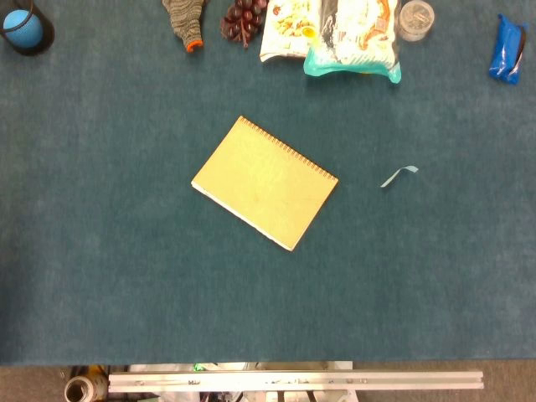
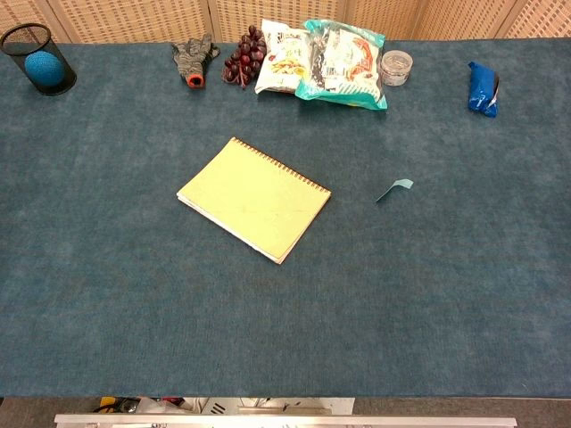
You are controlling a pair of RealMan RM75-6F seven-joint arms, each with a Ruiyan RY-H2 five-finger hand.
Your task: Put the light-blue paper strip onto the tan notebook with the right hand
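The tan spiral-bound notebook point(image 1: 265, 182) point(image 2: 253, 199) lies closed and turned at an angle near the middle of the blue-green table. A small light-blue paper strip point(image 1: 399, 176) point(image 2: 393, 189), slightly curled, lies on the cloth to the right of the notebook, a short gap away from it. Neither hand nor any arm shows in the head view or the chest view.
Along the far edge stand a black mesh cup with a blue ball point(image 2: 38, 60), a grey glove point(image 2: 193, 59), dark grapes point(image 2: 243, 57), two snack bags point(image 2: 321, 59), a small clear tub point(image 2: 396, 67) and a blue packet point(image 2: 483, 89). A metal rail point(image 1: 293, 381) runs below the near edge.
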